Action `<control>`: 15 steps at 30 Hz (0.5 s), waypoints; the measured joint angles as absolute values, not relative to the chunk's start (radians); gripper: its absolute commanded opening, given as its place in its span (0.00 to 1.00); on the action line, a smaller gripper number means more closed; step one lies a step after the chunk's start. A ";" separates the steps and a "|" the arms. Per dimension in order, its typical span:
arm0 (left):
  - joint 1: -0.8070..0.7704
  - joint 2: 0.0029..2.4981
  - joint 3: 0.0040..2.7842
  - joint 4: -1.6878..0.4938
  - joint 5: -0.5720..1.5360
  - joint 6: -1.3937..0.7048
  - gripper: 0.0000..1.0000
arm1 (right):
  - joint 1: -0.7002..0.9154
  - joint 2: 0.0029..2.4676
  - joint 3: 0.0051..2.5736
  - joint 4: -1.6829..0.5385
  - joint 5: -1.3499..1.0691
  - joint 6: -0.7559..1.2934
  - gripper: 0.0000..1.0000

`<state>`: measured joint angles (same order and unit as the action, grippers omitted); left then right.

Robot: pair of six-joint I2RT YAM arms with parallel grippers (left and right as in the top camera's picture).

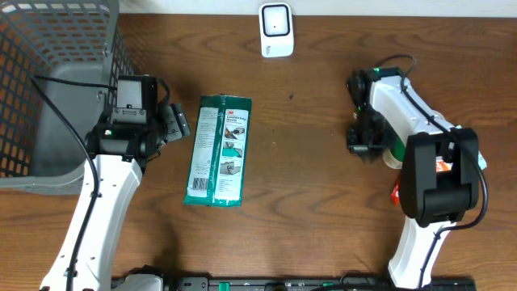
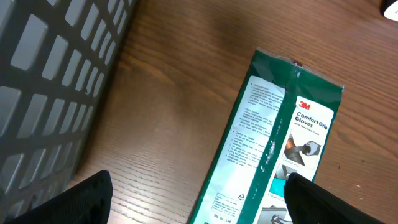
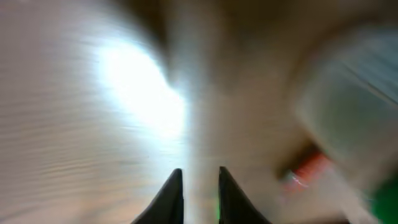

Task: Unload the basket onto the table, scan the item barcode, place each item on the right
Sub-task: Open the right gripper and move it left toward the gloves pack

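Observation:
The item is a flat green 3M Comfort Grip Gloves packet [image 1: 218, 149] lying face up on the wooden table, left of centre. A white scanner [image 1: 276, 30] stands at the far edge. My left gripper [image 1: 182, 123] hovers just left of the packet's upper part. In the left wrist view it [image 2: 199, 208] is open wide, the packet [image 2: 273, 143] lies under its right finger and nothing is held. My right gripper [image 1: 360, 144] is at the right, far from the packet. The right wrist view is blurred: the jaws [image 3: 200, 196] stand a narrow gap apart over bare wood.
A grey mesh basket [image 1: 48, 81] fills the far left, close behind my left arm; its wall [image 2: 50, 81] shows in the left wrist view. A pale round item [image 1: 394, 153] and an orange-red one [image 1: 397, 192] lie under the right arm.

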<state>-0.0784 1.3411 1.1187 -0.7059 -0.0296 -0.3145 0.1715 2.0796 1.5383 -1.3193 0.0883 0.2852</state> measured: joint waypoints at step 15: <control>-0.078 1.341 1.119 -0.706 -0.030 -0.315 0.85 | 0.389 2.080 1.536 -0.891 -0.533 0.197 0.58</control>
<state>-0.0784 1.3411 1.1187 -0.7059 -0.0296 -0.3145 0.3889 2.0796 1.5364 -0.8906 -0.5327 0.1967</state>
